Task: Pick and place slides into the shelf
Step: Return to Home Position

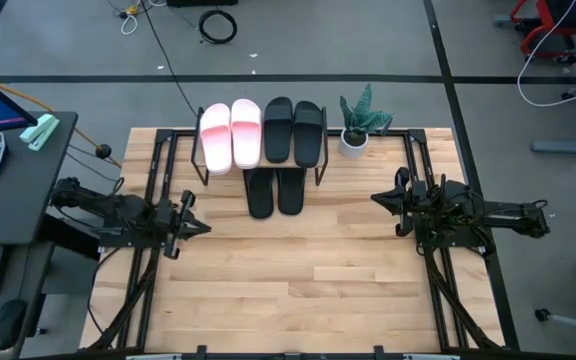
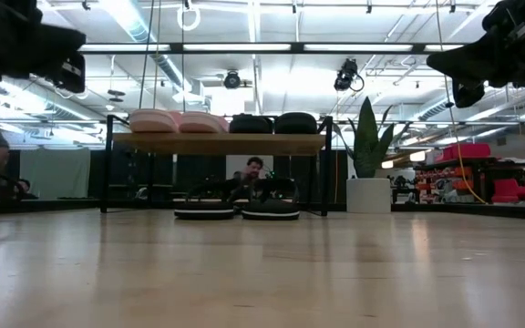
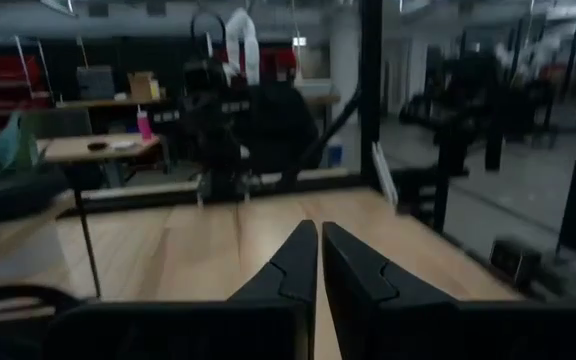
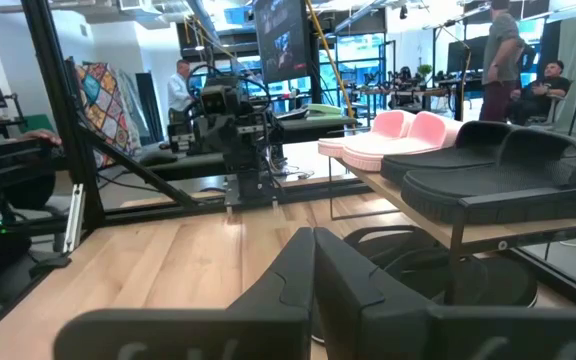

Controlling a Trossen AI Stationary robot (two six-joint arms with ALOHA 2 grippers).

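All six slides are found stowed at the far middle of the table (image 1: 318, 280). The pink pair (image 1: 230, 135) and the black broad-strap pair (image 1: 293, 130) lie on the shelf (image 2: 226, 143), and the flip-flops (image 1: 275, 190) lie beneath it. The left gripper (image 1: 192, 226) and right gripper (image 1: 382, 197) are held at their own sides, well apart from the shelf, fingers together and empty. The step is judged to be parking at home, so nothing further need be grasped. A potted plant (image 1: 356, 125) stands right of the shelf. People are seen in the room beyond.

Matte black jointed arms (image 1: 118, 212), left hand (image 1: 200, 227) and right hand (image 1: 378, 197) with angular wedge-shaped fingers (image 3: 293, 270).
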